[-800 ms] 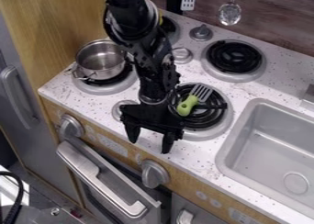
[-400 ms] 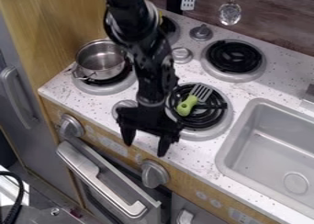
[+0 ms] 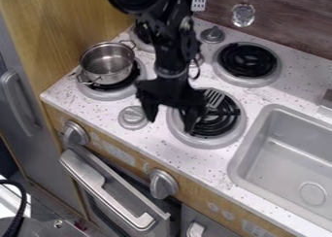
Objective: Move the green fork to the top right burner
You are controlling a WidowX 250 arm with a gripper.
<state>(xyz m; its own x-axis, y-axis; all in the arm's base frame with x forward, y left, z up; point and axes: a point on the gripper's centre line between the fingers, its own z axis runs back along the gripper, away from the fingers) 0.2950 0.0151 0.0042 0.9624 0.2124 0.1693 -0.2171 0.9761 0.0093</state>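
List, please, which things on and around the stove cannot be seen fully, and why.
All in the camera view:
- Handle of the fork: hidden behind the hand.
- Whether the hand touches that handle: cannot be told, same cause.
- Rear left burner: partly covered by the arm.
- Sink: cut off by the right edge.
- Hanging spoon: its handle's top is cut off by the top edge.
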